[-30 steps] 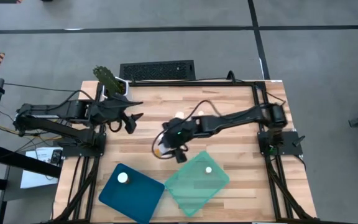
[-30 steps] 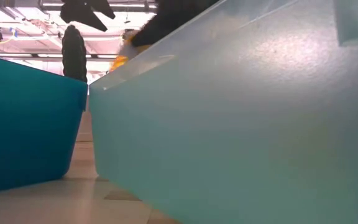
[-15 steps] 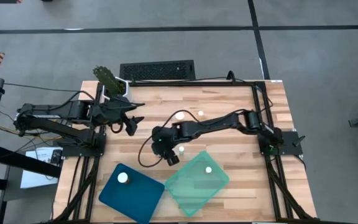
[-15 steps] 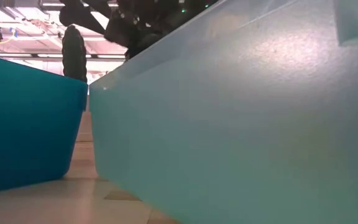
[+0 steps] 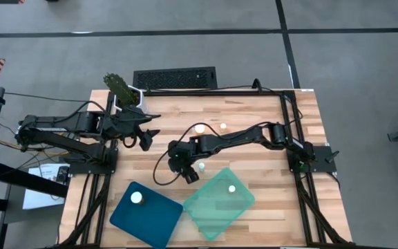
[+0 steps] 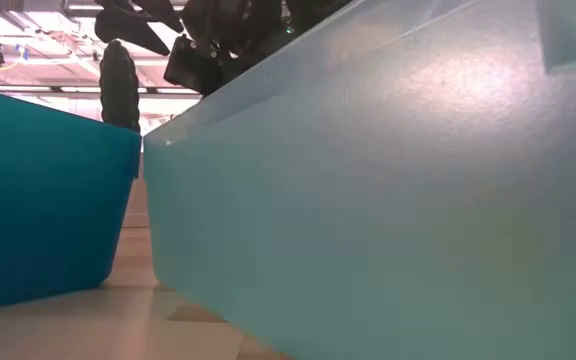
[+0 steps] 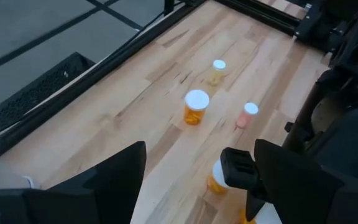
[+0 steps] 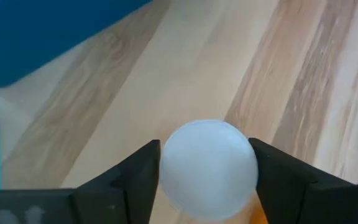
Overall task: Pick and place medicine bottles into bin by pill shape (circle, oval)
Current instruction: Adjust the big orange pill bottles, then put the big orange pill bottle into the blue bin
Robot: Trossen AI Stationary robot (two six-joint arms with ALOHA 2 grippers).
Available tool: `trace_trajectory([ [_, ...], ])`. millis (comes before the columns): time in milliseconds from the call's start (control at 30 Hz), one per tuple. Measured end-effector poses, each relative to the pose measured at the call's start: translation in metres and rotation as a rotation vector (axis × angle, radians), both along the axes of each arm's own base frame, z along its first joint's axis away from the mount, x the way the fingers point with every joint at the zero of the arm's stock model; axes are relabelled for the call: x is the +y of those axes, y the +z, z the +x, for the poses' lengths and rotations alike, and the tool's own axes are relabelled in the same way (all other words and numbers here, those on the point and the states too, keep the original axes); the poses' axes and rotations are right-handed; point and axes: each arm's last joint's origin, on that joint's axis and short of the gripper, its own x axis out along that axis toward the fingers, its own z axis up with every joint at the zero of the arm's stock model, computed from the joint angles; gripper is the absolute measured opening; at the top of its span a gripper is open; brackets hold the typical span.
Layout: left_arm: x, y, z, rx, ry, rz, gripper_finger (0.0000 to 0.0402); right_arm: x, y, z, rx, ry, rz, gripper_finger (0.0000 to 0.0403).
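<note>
My right gripper (image 5: 183,167) points down at the table's middle, open around an amber medicine bottle whose white cap (image 8: 209,163) fills the gap between its fingers. The bottle also shows beside that gripper in the left wrist view (image 7: 216,180). At least four more bottles stand upright on the wood, among them two toward the far edge (image 5: 199,128) (image 5: 222,126) and one just right of the gripper (image 5: 201,167). One bottle lies in the blue bin (image 5: 137,198) and one in the teal bin (image 5: 231,188). My left gripper (image 5: 149,135) is open and empty at the far left. My right gripper has its two fingers open around the bottle's top, one on each side of the round cap's rim (image 8: 166,168). The fingers come from above, pointing down, and the bottle is upright. The cap hides whether its base is on the table.
The blue bin (image 5: 159,223) and the teal bin (image 5: 213,211) sit side by side at the table's near edge, just near of the right gripper. A white pot with a green plant (image 5: 124,91) stands at the far left corner. The teal bin's wall (image 6: 388,190) fills the low view.
My right gripper has gone toward the table's left edge, over a bottle that stood just to its left. This has uncovered another bottle, which stands where the gripper was. In the last half second it has kept nearly still.
</note>
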Motion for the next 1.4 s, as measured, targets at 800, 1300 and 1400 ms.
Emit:
trace_trajectory([
  [800,-0.014,-0.029,0.025,0.157,-0.125,-0.126,0.0293,-0.038,0.238,-0.174,-0.137,-0.102,0.012,0.0326],
  [1300,-0.075,-0.116,0.110,0.372,-0.305,-0.057,0.0293,-0.041,0.338,-0.365,-0.513,-0.418,0.180,0.0326],
  [1400,-0.081,-0.126,0.115,0.397,-0.330,-0.040,0.0293,-0.039,0.343,-0.384,-0.552,-0.447,0.206,0.0326],
])
